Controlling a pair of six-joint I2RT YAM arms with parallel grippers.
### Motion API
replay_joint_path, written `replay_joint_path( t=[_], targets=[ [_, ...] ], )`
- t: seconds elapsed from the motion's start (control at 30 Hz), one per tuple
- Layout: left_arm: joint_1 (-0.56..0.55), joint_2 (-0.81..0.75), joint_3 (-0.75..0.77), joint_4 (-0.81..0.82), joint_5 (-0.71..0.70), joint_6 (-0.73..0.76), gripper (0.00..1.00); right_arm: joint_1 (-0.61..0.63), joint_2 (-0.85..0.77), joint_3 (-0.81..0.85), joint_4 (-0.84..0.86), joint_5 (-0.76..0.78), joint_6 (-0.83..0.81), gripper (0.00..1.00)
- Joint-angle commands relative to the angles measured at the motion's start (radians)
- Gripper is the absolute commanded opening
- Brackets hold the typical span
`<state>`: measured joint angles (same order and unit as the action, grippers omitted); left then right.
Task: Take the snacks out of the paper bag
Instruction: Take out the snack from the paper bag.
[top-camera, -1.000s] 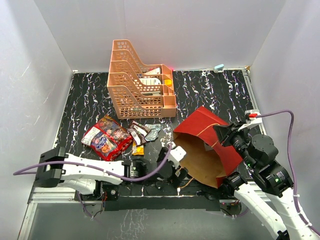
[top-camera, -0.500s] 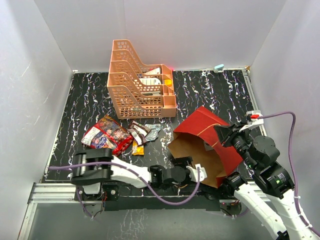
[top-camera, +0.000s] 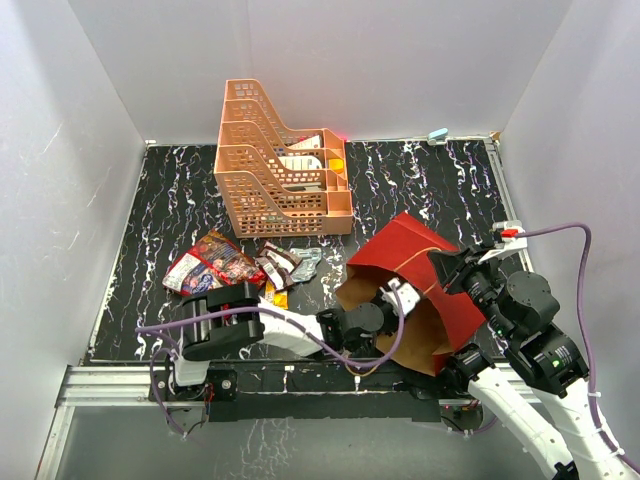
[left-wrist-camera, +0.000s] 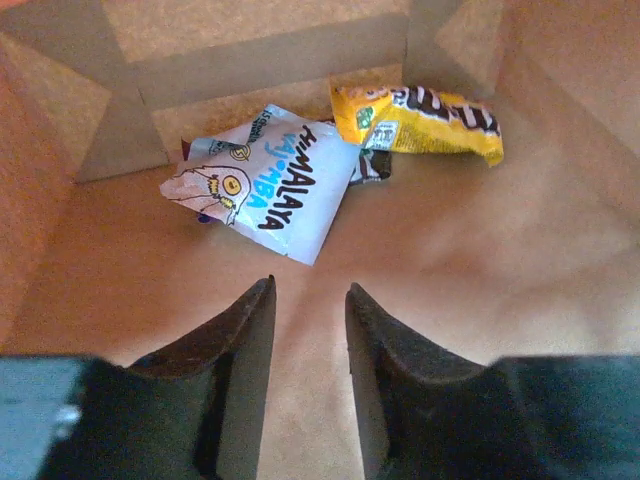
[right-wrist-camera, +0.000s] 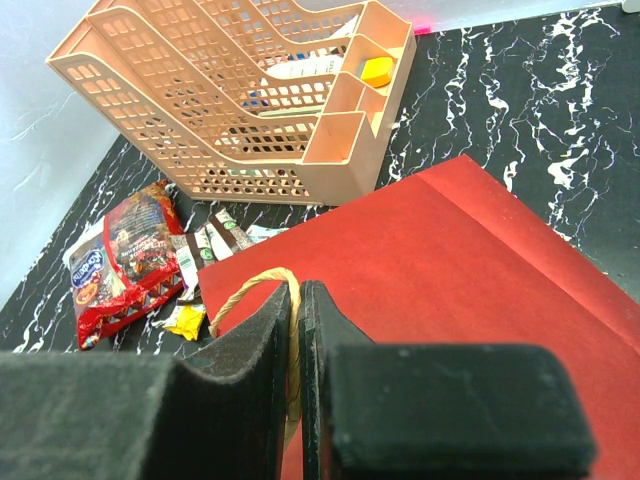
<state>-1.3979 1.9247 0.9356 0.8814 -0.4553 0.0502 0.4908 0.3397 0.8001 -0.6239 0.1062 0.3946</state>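
Packets lie inside the paper bag (top-camera: 420, 255), which rests on its side at the near right of the counter (top-camera: 420, 180) with its mouth turned left. The left tool (left-wrist-camera: 310, 290) reaches in through that mouth, its jaws a narrow gap apart with nothing between them.

Straight ahead of it, deeper in the bag and slightly left of the gap, sits a white packet (left-wrist-camera: 265, 185) with blue lettering. Its long axis runs slantwise across the line of approach, and one corner points back toward the tool. Beyond it, to the right against the bag's end, a yellow packet (left-wrist-camera: 420, 120) lies crosswise, and a dark wrapper (left-wrist-camera: 372, 165) peeks out between the two.

The right tool (right-wrist-camera: 297, 290) is clamped on the cord handle (right-wrist-camera: 245, 290) and holds the upper wall of the bag up. The left arm is therefore the free and nearer one.

The white packet looks like the likely pick. The tool is short of it, so a further reach would be needed, along with some turn of the wrist so the jaws straddle the packet's short side.

Outside the bag, a large red bag (top-camera: 212, 272) and several small wrappers (top-camera: 285, 265) lie on the counter to the left. The task appears partly done.
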Motion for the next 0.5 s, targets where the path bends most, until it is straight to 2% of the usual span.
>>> replay_joint_path(
  t=[0.0, 0.13, 0.2, 0.47],
  targets=[
    [0.047, -0.002, -0.006, 0.080, 0.071, -0.387, 0.30, 0.003, -0.002, -0.001, 0.053, 0.012, -0.002, 0.09],
    [0.046, 0.037, -0.058, 0.213, 0.073, -0.557, 0.26, 0.004, -0.003, -0.001, 0.052, 0.013, -0.001, 0.09],
    [0.045, 0.065, -0.060, 0.259, 0.080, -0.581, 0.24, 0.003, -0.006, -0.001, 0.052, 0.012, -0.002, 0.08],
    [0.051, 0.156, 0.005, 0.222, 0.029, -0.670, 0.22, 0.003, -0.003, -0.001, 0.051, 0.009, -0.002, 0.08]
  ],
)
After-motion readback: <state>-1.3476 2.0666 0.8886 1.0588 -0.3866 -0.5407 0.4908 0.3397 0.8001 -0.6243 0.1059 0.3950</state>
